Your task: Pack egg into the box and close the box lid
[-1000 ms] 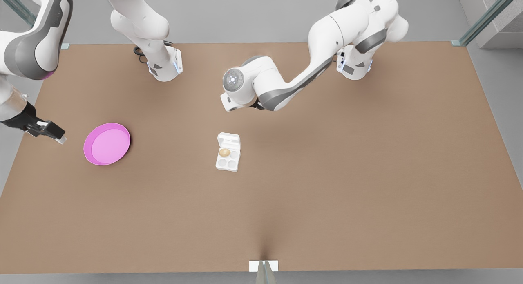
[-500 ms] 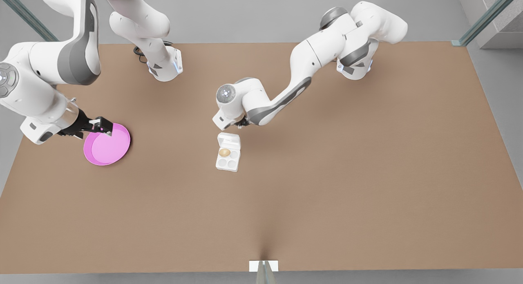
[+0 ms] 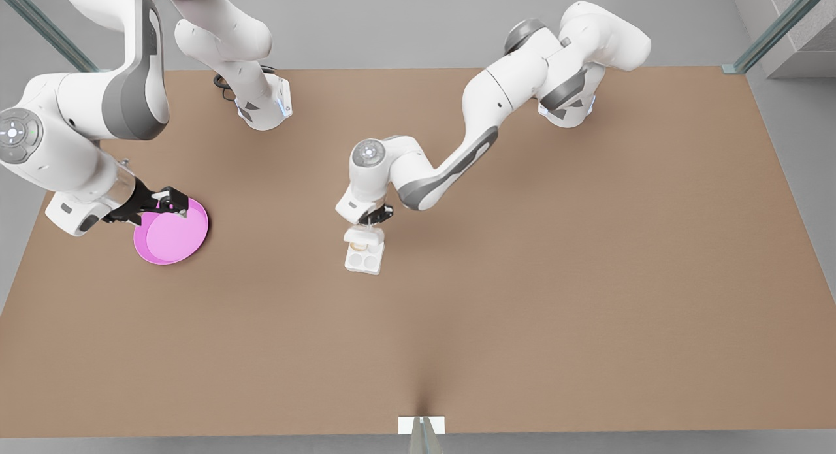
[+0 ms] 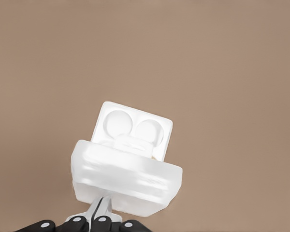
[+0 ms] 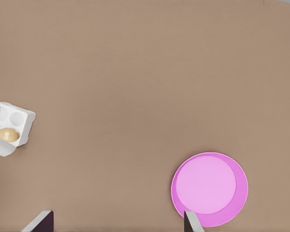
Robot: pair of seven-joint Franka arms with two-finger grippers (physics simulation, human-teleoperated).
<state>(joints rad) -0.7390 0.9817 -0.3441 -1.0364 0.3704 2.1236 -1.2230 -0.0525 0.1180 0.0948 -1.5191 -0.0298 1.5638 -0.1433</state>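
The box (image 3: 363, 258) is a small white moulded carton, a square tray with round cups, sitting near the middle of the matte brown worktop (image 3: 522, 297). Its surface is smooth and glossy in the left wrist view. The tan, rounded egg (image 5: 7, 135) sits in one of the tray's far cups, on the front view's left side. The box lid (image 3: 364, 234), a white flap with rounded corners and a raised rim, is tilted up from the tray's far edge, partly covering the far row of cups while the two near cups stay exposed.

The left tool (image 3: 373, 217) sits at the lid's far edge, touching it. In the left wrist view its pale fingers (image 4: 102, 209) stand narrow, close together against the raised lid; whether they pinch the rim or just press on it I cannot tell. Its white arm reaches in from the far right base, elbow bent, the wrist dropping down toward the box.

The right tool (image 3: 171, 203) hovers over the far left edge of a round pink plate (image 3: 171, 232), a shallow smooth dish well to the left of the box. In the right wrist view its two fingertips (image 5: 192, 223) stand wide apart with nothing between them. That arm folds in from the far left, forearm pointing right.
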